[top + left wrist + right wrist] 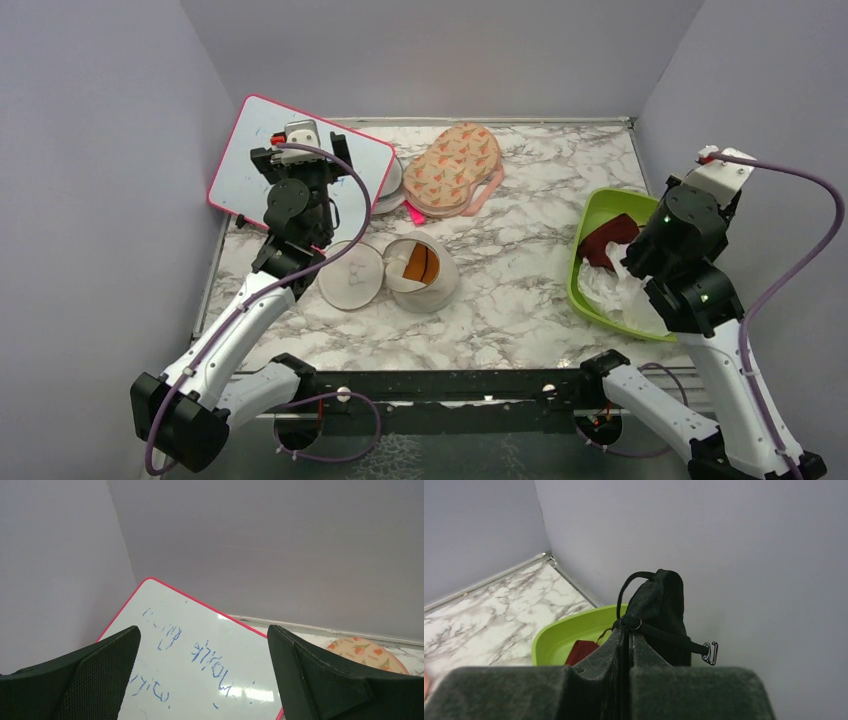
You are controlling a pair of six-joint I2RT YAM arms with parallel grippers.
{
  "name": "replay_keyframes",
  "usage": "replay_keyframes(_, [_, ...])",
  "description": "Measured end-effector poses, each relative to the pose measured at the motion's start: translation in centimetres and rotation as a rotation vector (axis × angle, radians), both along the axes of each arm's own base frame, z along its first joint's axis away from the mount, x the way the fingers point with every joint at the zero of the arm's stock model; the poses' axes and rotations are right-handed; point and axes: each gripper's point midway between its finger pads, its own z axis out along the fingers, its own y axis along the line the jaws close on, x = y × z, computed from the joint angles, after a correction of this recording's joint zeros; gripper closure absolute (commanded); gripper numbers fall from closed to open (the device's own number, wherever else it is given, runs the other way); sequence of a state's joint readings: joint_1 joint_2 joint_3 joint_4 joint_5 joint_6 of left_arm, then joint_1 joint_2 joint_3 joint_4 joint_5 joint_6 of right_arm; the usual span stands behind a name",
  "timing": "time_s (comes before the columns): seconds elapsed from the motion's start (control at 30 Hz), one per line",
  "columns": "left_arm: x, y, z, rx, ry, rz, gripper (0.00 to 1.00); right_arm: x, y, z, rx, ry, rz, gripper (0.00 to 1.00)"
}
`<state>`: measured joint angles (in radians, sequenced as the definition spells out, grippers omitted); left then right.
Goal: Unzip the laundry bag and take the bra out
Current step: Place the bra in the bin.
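The laundry bag (428, 285) lay unzipped toward the table's (520, 290) left edge, lid (351, 276) flipped aside. The bra (421, 263) was already out: light, limp, held in the right gripper. The left gripper (204, 635) was spread and empty. The right gripper (629, 633) pinched the black strapped bra (665, 605) near the right edge.

No legible text; only blue scrawl on a whiteboard.
The pink-edged whiteboard (200, 645), propped in the worktop's far-left corner, carries several clusters of blue marker handwriting (212, 660). The strokes look like letters, but no word or number can be made out. The round white lid (350, 275) near the left edge shows a faint mark, too small to read.
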<state>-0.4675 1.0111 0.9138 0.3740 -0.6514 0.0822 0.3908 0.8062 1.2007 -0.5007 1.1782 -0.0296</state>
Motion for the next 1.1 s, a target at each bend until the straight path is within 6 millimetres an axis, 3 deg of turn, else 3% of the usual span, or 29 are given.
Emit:
replay_keyframes(0.07, [0.0,-0.2,0.0,0.001,0.000,-0.006,0.07,-0.2,-0.2,-0.5,-0.003,0.008,-0.010,0.99])
replay_keyframes(0.17, [-0.1,-0.4,0.0,0.003,0.001,-0.011,0.07,1.1,0.5,-2.7,0.023,0.036,-0.007,0.99])
replay_keyframes(0.27, [-0.1,-0.4,0.0,0.004,0.001,-0.012,0.07,4.1,2.4,-6.9,0.074,0.106,0.028,0.99])
replay_keyframes(0.37, [-0.1,-0.5,0.0,0.006,0.001,-0.012,0.07,7.0,4.5,-12.6,0.112,0.221,0.081,0.99])
replay_keyframes(0.47, [-0.1,-0.5,0.0,0.011,0.002,-0.013,0.07,8.0,5.2,-18.1,0.154,0.339,0.109,0.99])
replay_keyframes(0.53, [-0.1,-0.6,0.0,0.014,0.002,-0.015,0.07,8.1,4.5,-19.8,0.205,0.355,0.105,0.99])
replay_keyframes(0.73, [-0.1,-0.6,0.0,0.021,0.004,-0.015,0.07,7.1,-0.2,-20.7,0.380,0.219,0.036,0.98])
replay_keyframes(0.93, [-0.2,-0.9,0.0,0.024,0.004,-0.023,0.07,6.1,-1.0,-20.2,0.432,0.138,0.023,0.97])
replay_keyframes(1.1, [-0.2,-1.0,0.0,0.024,0.004,-0.027,0.07,5.8,-2.6,-21.6,0.464,0.154,-0.060,0.90])
